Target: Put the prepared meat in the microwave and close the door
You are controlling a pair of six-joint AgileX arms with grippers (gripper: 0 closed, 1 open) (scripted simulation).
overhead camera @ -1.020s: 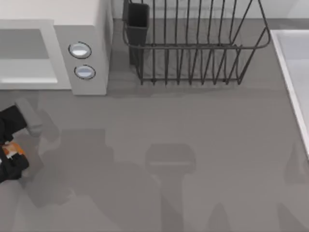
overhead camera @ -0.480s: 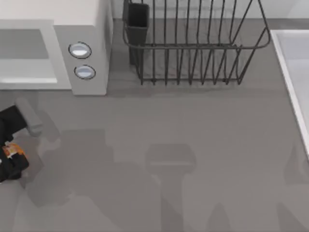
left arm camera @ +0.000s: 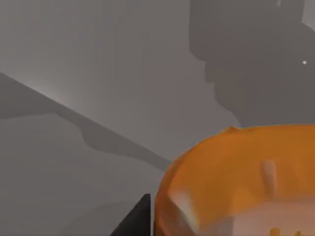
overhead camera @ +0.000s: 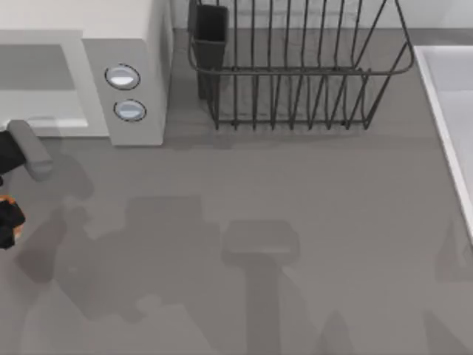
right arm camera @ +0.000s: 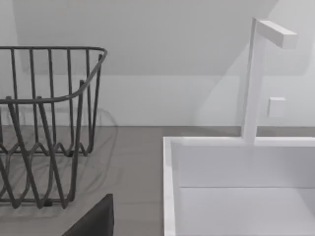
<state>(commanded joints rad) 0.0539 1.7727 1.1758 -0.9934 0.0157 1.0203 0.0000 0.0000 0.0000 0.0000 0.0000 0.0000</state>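
The main risk is the prepared meat slipping out or catching the microwave frame on the way in, since the cavity mouth sits toward twelve o'clock of the left gripper and the door edge lies close by. The left gripper hangs at the table's nine o'clock edge, its fingers apparently clamped on the orange lump, though the grip is mostly cropped. The right arm idles toward the sink; I cannot tell its fingers' state

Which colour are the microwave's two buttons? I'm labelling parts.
Silvery-blue buttons on the white microwave; top view shows them best.
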